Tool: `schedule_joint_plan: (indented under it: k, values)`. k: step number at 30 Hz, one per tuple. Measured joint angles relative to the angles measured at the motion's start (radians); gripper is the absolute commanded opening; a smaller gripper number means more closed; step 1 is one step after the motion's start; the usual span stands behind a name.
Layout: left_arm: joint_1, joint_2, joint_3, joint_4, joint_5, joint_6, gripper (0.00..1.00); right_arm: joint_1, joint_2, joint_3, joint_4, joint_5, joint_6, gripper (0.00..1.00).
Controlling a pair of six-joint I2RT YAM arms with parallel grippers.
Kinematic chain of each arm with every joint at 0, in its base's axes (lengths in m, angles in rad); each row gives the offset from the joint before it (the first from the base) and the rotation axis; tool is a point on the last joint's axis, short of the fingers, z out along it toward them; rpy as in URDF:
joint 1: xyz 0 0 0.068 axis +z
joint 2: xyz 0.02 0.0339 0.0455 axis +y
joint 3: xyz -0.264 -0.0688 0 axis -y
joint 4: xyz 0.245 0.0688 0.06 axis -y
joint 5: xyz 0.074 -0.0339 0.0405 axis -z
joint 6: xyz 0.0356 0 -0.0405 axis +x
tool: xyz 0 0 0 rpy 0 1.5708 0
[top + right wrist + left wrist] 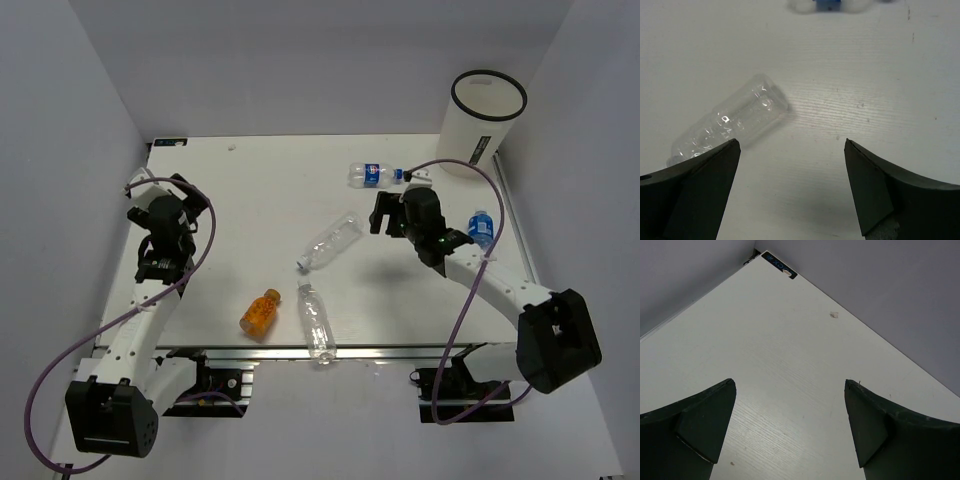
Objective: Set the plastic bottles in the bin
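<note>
The white bin [482, 122] with a black rim stands at the back right. A blue-labelled bottle [374, 175] lies near it; a second one [481, 228] lies at the right edge. Two clear unlabelled bottles lie mid-table [331, 242] and near the front edge [316, 322]. A short orange bottle [260, 311] lies front left. My right gripper [378, 215] is open and empty, hovering right of the clear bottle [730, 122]; the blue-labelled bottle [827, 5] shows at that view's top. My left gripper [160, 180] is open and empty over bare table at the left.
White walls close in the table [250, 200] on the left, back and right. The left wrist view shows the table's far left corner with a small sticker [779, 265]. Purple cables loop from both arms.
</note>
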Motion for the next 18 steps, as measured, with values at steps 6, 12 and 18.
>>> schedule_joint_plan:
  k: [6,12,18]
  values:
    - [0.000,-0.001,0.000,0.036,0.056,0.000,0.98,0.000,-0.073,0.000,0.064,0.011,-0.025,0.89]
    - [0.000,0.003,-0.001,0.131,0.114,0.011,0.98,-0.003,-0.085,0.000,0.061,0.114,-0.052,0.89]
    - [0.000,0.025,-0.029,0.201,0.130,0.023,0.98,-0.262,-0.153,0.003,-0.082,0.108,-0.035,0.89]
